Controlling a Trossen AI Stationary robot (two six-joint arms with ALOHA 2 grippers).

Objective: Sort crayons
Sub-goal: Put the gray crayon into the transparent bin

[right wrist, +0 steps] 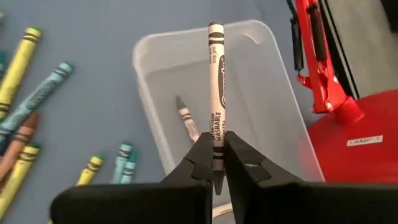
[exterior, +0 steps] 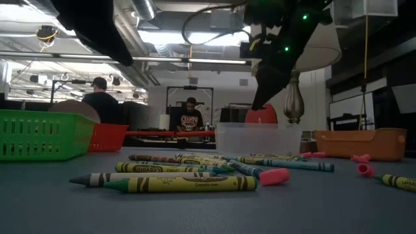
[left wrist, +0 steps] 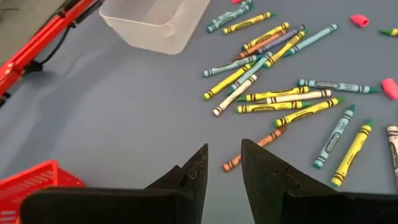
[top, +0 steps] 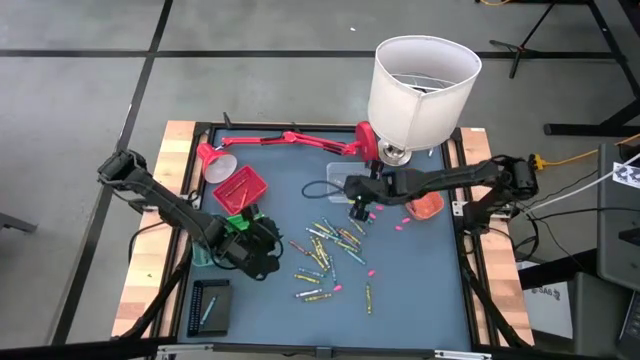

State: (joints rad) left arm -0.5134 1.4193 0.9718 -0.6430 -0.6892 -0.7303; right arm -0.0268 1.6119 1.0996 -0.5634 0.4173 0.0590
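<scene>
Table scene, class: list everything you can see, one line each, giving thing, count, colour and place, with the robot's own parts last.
Crayons: dozens, mostly yellow, green and blue, scattered mid-table.
White crayon: one, held over the clear bin.
Clear bin: one, a grey crayon inside.
Pink bits: several, among the crayons.
Red tray: one, left of centre.
Green tray: one, under the left arm.
Orange tray: one, right side.
Black tray: one, front left.
Lamp: one, white shade, back edge.
Left gripper: open, near the trays.
Right gripper: shut on the white crayon.
</scene>
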